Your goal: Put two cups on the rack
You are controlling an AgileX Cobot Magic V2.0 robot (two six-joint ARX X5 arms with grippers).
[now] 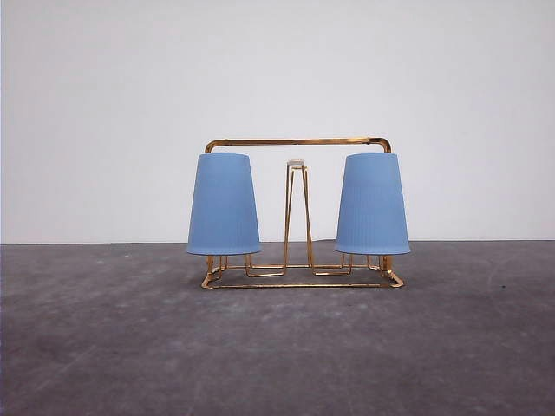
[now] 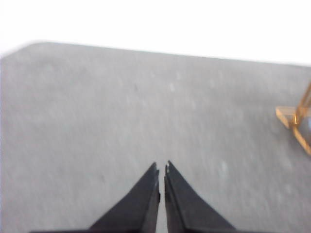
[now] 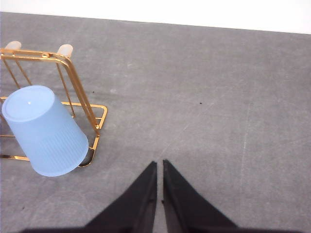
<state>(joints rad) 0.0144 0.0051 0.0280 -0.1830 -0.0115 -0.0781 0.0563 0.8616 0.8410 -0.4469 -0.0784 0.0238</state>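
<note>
Two light-blue ribbed cups sit upside down on the gold wire rack [image 1: 299, 142] in the front view: one cup [image 1: 224, 204] on the left prongs, the other cup [image 1: 373, 204] on the right prongs. The middle prong pair [image 1: 297, 217] is bare. My right gripper [image 3: 159, 165] is shut and holds nothing, hovering over the grey table a short way from the right cup [image 3: 44, 131] and the rack's end [image 3: 77, 92]. My left gripper [image 2: 162, 167] is shut too, with nothing in it.
The dark grey table top [image 1: 277, 347] stretches around the rack on all sides. A plain white wall [image 1: 277, 69] stands behind it. The table's far edge [image 2: 146, 48] appears in the left wrist view.
</note>
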